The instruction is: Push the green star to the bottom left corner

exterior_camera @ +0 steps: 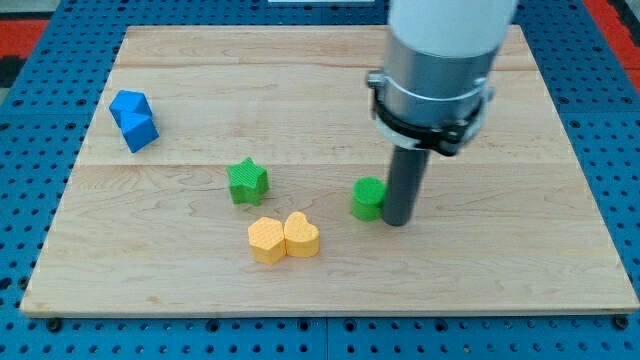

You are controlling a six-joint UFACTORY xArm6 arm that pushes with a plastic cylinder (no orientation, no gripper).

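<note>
Our wooden counter (320,290) carries every block. Our arm's grey housing (436,60) ends in a rod, not a claw, so nothing is held; my tip (397,222) touches a small green block (367,198) on its right. Two blue blocks sit upper left, two yellow blocks (284,238) sit low-centre, and the green star (247,181) stands just above them.
</note>
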